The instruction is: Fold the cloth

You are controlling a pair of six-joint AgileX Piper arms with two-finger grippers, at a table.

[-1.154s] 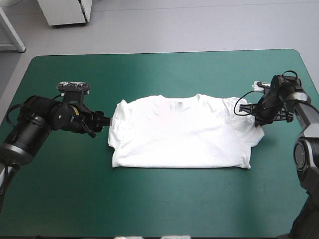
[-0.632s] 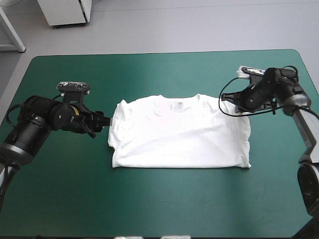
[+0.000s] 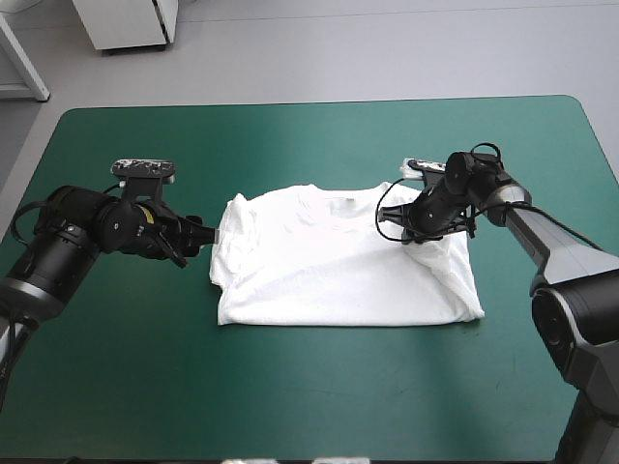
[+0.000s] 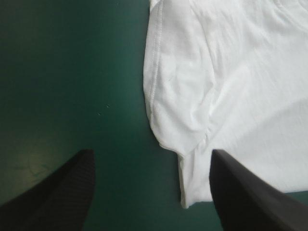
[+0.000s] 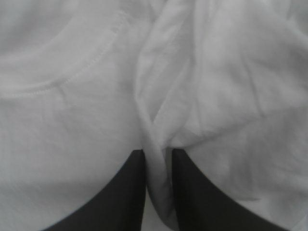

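high view: the teal-green cover point(image 3: 290, 145) is spread over the whole table, with pale grey floor point(image 3: 387, 48) and a white cabinet point(image 3: 126, 24) seen past its far edge. the t-shirt point(image 3: 329, 271) is laid flat near the middle of the table, with its right-hand edge doubled over onto the body. that fold is being let go by the right gripper point(image 3: 411, 237), and in its wrist view a ridge of white cloth lies between the parting black fingers point(image 5: 115, 192). the left gripper point(image 3: 206, 235) is parked just beside the shirt's left sleeve, spread wide with nothing held and bare cover under it.
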